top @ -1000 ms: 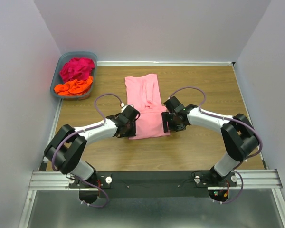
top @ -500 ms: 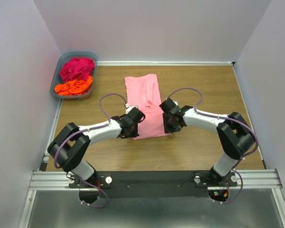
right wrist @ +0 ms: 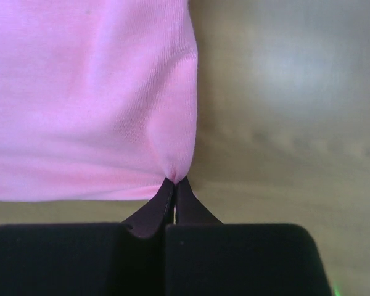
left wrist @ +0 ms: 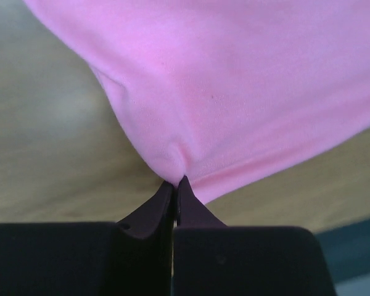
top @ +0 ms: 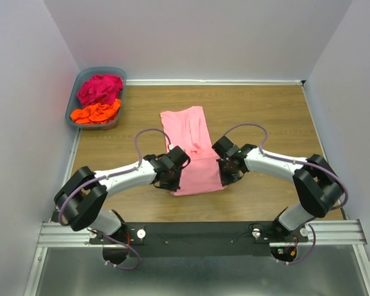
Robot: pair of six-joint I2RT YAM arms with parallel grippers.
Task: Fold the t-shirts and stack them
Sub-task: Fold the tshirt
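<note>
folding early: left gripper (left wrist: pixel 174 185) and right gripper (right wrist: pixel 174 182) clenched on near corners of light pink t-shirt (top: pixel 191 145) on table (top: pixel 271 111), narrowed lengthwise; magenta t-shirt (top: pixel 100 88) and orange t-shirt (top: pixel 97 113) lie crumpled in basket (top: pixel 73 98), nothing stacked.

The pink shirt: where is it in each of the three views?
Top external: pink shirt at the middle of the table, its near edge between left hand and right hand.
Left wrist: pink shirt fills the top; left hand pinches its corner.
Right wrist: pink shirt upper left; right hand pinches its corner.
Shared landmark: the wooden table under it.
</note>
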